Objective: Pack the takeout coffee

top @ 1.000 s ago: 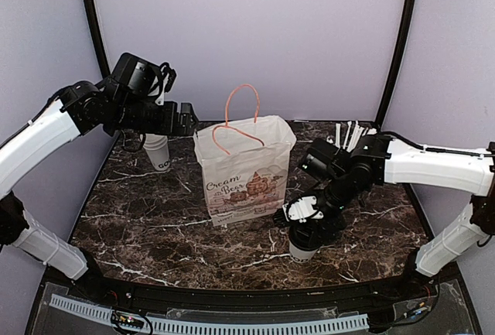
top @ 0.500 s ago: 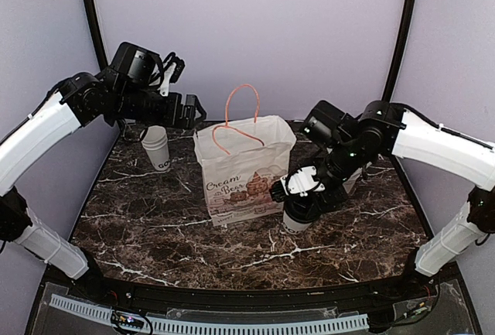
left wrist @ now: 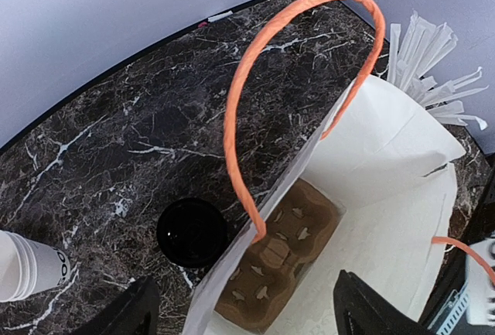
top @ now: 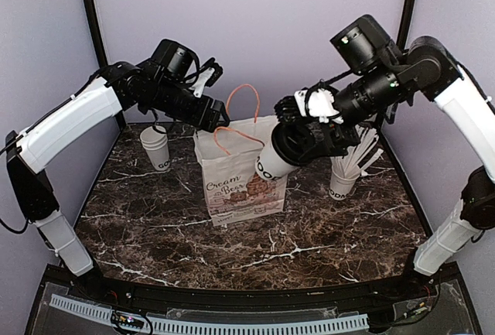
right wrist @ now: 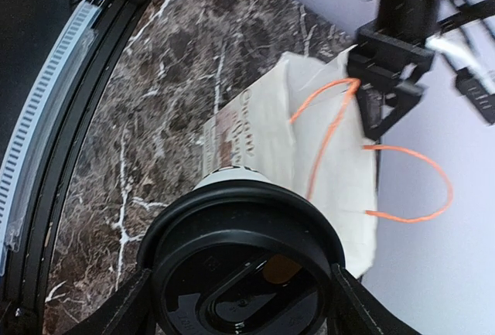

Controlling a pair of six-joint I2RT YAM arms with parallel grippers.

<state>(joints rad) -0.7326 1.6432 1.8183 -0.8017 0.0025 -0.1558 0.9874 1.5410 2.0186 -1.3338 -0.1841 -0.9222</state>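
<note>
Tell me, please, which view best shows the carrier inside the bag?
Left wrist: it looks down into the open bag onto the brown carrier. In the top and right wrist views, the bag's walls hide it.

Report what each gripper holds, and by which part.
Right gripper holds the takeout coffee by its black-lidded top end. Left gripper holds nothing, open over the paper bag.

My right claw: both fingers run off the lower edge of the wrist view; between them the takeout coffee shows chiefly its lid, near rim cropped, most of the cup wall hidden behind it. My left claw: fingers likewise cropped; ahead of it the bag wall covers part of the cardboard carrier; to its left, the nested cups are cut by the frame edge.
</note>
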